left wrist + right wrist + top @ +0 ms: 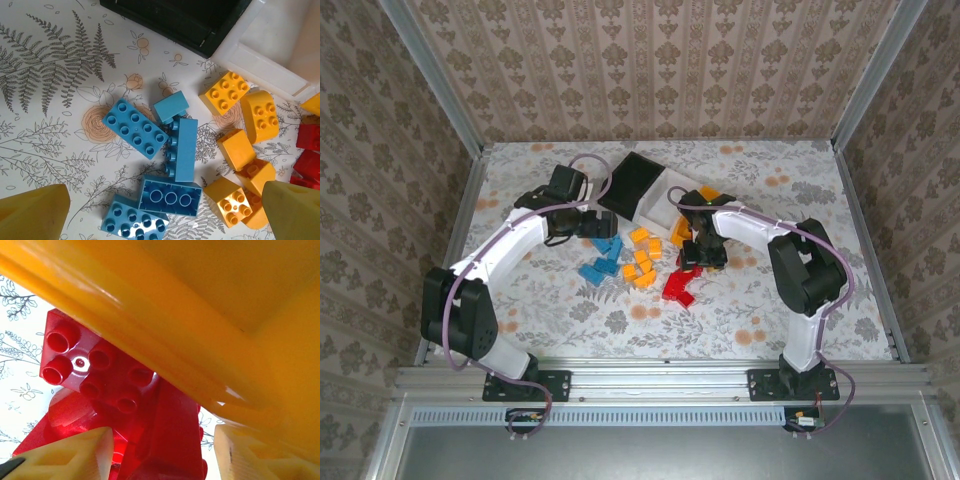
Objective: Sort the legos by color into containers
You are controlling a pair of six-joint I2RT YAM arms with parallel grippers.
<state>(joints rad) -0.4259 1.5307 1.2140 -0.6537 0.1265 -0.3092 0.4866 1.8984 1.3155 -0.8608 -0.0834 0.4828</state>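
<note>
The left gripper (165, 215) is wide open above the blue legos (136, 128). The right gripper (160, 455) is partly open, with red legos (165, 430) between its fingers.

Just ahead of the right gripper (162, 460), the red legos (100, 372) are shining as smooth, glossy plastic, catching white highlights. The orange-yellow bin (210, 305) close over this gripper is gleaming likewise. Its fingers (65, 457) are looking matt and faintly ridged. Under the left gripper (165, 215), the blue legos (135, 129) and orange-yellow legos (226, 92) are showing a soft plastic sheen, and the surface (50, 130) is looking matt under a printed covering.
</note>
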